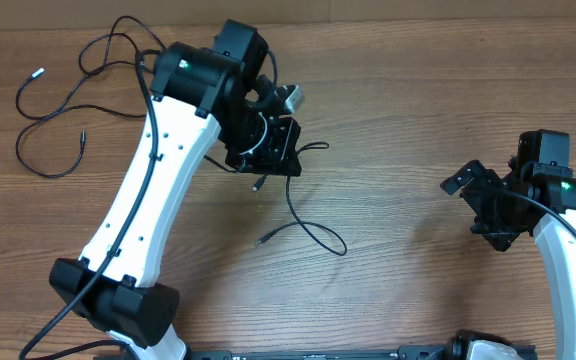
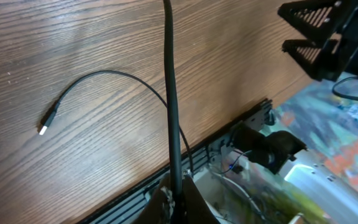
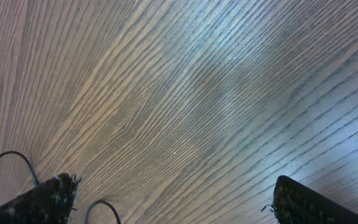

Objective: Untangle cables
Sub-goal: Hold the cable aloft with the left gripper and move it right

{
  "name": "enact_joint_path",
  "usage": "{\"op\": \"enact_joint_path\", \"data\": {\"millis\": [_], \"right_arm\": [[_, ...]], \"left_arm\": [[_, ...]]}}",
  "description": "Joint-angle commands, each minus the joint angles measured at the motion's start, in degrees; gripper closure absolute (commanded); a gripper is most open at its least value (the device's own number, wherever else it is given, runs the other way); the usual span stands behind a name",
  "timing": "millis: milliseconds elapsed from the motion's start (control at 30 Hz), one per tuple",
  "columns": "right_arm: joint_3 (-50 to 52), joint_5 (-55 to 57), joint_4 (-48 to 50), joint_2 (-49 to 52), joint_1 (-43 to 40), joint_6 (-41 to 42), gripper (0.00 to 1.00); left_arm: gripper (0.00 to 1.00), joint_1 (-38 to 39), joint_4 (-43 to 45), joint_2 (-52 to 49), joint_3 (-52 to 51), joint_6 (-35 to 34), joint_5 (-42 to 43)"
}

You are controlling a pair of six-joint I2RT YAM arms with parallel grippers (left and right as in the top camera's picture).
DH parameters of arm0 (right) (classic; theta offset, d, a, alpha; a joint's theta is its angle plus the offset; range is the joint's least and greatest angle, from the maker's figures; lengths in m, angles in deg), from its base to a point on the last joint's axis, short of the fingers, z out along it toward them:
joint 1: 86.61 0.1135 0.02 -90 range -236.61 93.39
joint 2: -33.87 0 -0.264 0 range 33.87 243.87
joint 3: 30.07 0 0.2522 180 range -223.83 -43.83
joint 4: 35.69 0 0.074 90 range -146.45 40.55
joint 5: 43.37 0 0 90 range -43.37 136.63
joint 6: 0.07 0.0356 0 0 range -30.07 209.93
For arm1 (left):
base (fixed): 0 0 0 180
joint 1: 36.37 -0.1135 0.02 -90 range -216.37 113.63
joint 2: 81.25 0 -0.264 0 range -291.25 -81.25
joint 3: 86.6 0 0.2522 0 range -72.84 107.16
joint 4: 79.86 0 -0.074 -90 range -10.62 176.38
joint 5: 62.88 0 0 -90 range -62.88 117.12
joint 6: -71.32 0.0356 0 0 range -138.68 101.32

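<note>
1. Overhead, the left gripper (image 1: pixel 265 150) is reached out over the middle of the table (image 1: pixel 418 100) with its jaws closed on the held cable (image 1: pixel 293 212). The slack of that cable trails toward the robot in a loose loop and ends in a small plug (image 1: pixel 263 241) lying flat on the wood.
2. From the left wrist, the same cable runs straight up out of the pinched jaws and leaves the top of the picture. Its lower part curves across the table to the plug. The grip looks to be partway along the cable rather than at an end, probably so the cable can be drawn away from the others without the end whipping about.
3. The loose cables (image 1: pixel 58 110) lie at the far left corner of the table, well apart from the held loop. Their strands cross one another in wide curves, and one silvery tip (image 1: pixel 37 73) points outward. Some strands pass behind the left arm, so I cannot tell whether they are linked to the held cable.
4. The right gripper (image 1: pixel 476 208) waits at the right side of the table, well away from every cable. Its jaws are spread wide with mostly bare wood between them, as the right wrist view confirms. It seems parked to leave the left arm room to work.
5. My judgement is that one cable is nearly free, and that the crossed pair at the far left is the work remaining.
</note>
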Motion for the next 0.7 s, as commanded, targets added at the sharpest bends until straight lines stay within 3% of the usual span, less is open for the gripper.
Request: {"op": "enact_joint_path", "data": {"millis": [0,667], "right_arm": [[-1.31,0.39,0.26,-0.33,-0.17,-0.24,0.00],[-1.31,0.39,0.26,-0.33,-0.17,-0.24,0.00]], "left_arm": [[0.96,1.27,0.35,-0.24,0.48,-0.39,-3.30],[0.96,1.36,1.62,-0.24,0.46,-2.19,-3.54]]}}
